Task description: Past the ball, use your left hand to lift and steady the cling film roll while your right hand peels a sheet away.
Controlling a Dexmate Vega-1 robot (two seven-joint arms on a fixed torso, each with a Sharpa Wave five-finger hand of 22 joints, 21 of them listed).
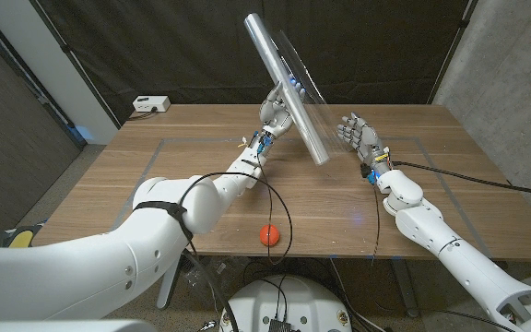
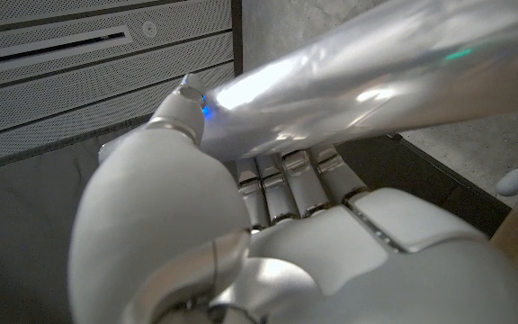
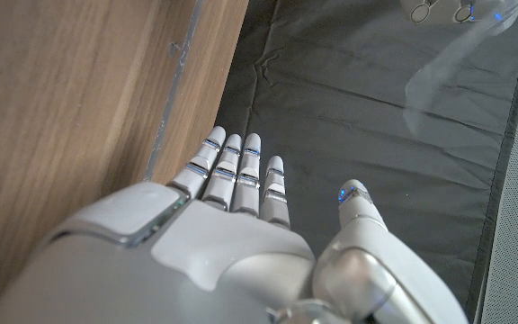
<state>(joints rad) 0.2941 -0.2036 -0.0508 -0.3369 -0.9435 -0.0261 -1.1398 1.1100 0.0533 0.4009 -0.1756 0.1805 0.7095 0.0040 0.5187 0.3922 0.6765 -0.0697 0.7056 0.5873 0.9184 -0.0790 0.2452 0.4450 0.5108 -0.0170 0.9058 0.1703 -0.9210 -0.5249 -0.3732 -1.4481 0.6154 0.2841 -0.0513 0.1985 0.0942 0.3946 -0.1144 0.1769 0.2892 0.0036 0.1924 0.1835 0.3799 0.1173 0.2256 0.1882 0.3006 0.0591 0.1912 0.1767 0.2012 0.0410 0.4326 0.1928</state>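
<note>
I find no legible brand, label or writing on any item. My left robot hand (image 1: 277, 109) grips the long silvery cling film roll (image 1: 287, 88) near its middle, fingers wrapped round it; the left wrist view confirms the fingers (image 2: 286, 184) curled under the shiny tube (image 2: 367, 81). The roll is lifted clear of the brown wooden worktop (image 1: 118, 184) and stands tilted, upper end toward the dark backdrop, lower end slanting down toward my right side. A thin clear sheet of film (image 1: 304, 74) shows along its right edge. My right robot hand (image 1: 357, 135) is just beside the roll's lower end, fingers apart, holding nothing; whether it touches the film I cannot tell. The small orange ball (image 1: 268, 235) lies near the worktop's front edge, well apart from both hands.
</note>
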